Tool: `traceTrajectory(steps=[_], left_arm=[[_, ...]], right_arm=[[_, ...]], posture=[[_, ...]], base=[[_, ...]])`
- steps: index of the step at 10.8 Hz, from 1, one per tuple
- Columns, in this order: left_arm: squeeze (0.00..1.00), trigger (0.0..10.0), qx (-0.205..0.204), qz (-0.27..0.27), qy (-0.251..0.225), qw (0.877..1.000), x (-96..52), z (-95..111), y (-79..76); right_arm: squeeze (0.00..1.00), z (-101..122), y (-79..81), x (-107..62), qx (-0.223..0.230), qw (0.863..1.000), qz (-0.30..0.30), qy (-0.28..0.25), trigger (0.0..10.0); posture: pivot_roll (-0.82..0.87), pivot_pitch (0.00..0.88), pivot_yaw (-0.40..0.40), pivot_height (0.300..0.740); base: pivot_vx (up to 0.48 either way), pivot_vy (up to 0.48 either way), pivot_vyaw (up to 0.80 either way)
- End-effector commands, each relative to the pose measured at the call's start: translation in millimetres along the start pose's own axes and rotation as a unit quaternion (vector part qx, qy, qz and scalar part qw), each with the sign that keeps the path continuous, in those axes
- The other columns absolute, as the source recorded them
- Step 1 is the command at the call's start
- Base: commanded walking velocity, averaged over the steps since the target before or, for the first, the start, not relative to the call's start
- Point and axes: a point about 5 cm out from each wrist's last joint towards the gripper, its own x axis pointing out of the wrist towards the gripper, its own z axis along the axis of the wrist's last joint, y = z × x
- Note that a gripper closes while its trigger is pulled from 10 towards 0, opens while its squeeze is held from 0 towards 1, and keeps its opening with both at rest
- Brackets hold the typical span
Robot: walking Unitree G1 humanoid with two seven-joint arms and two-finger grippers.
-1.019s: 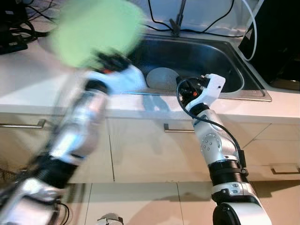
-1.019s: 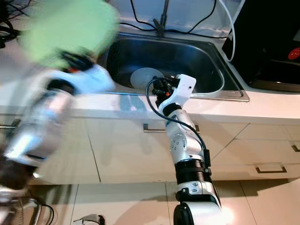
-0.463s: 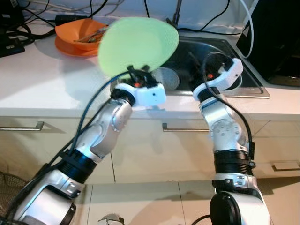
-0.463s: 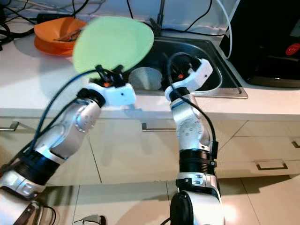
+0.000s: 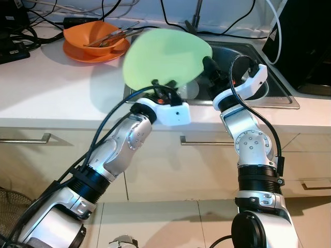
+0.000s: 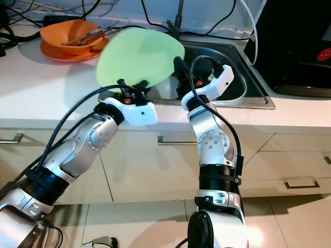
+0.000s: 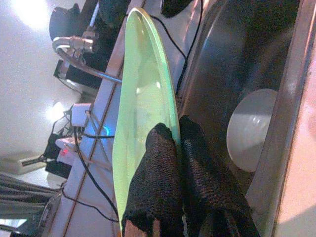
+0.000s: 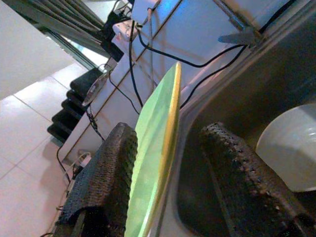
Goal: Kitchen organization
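Above the front edge of the sink (image 5: 279, 98), the left end effector (image 5: 164, 92) holds a light green plate (image 5: 166, 57) by its near rim, its two black fingers (image 7: 163, 163) pressed together on the rim with the plate pinched between them. Compared with half a second ago, the plate has moved toward the robot's right, closer over the basin, and the right end effector (image 8: 168, 163) has risen to meet it; a second ago the left arm was a blur off to the left and the right arm hung lower against the cabinet front. Now the right end effector's fingers (image 8: 106, 182) stand apart, one on each side of the plate's right edge, with a gap still showing on at least one side, so they straddle the rim without gripping it. The plate is held nearly level, its broad face turned up, its rim line running roughly left to right over the sink. Below it, a pale round dish (image 7: 252, 128) lies in the bottom of the steel basin. On the white bench (image 5: 46, 88) to the left, an orange bowl (image 5: 95, 40) holding utensils sits on an orange plate, well apart from the green plate.
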Motion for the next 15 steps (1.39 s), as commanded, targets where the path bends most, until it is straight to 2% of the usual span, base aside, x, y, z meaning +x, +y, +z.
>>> traceTrajectory(steps=[1,7,8,9,15], left_arm=[[0.0,10.0,0.004,0.008,-0.026,1.0,3.2,10.5,6.4],[0.0,10.0,-0.008,0.003,-0.055,0.998,2.1,19.2,3.8],[0.0,10.0,-0.008,0.002,-0.054,0.999,1.7,18.2,3.4],[0.0,10.0,-0.008,0.002,-0.054,0.998,1.7,18.0,3.9],[0.0,10.0,-0.002,0.011,-0.061,0.998,2.4,18.7,7.3]], right_arm=[[0.0,0.8,12.9,3.6,0.008,1.0,0.019,-0.002,10.0],[0.0,-3.4,8.4,4.5,0.01,1.0,0.009,0.012,10.0],[0.0,-3.6,7.8,4.5,0.012,1.0,0.007,0.012,3.6],[0.0,-3.5,7.1,4.2,0.014,1.0,0.005,0.01,0.0],[0.0,-5.3,5.8,6.2,0.02,1.0,0.001,0.016,0.0]], posture=[[0.11,0.0,-0.066,0.74],[0.12,0.0,-0.075,0.74],[0.12,0.0,-0.075,0.74],[0.12,0.0,-0.075,0.74],[0.12,0.016,-0.078,0.74]], base=[[0.0,0.0,0.0],[0.0,0.0,0.0],[0.0,0.0,0.0],[0.0,0.0,0.0],[0.0,0.0,0.0]])
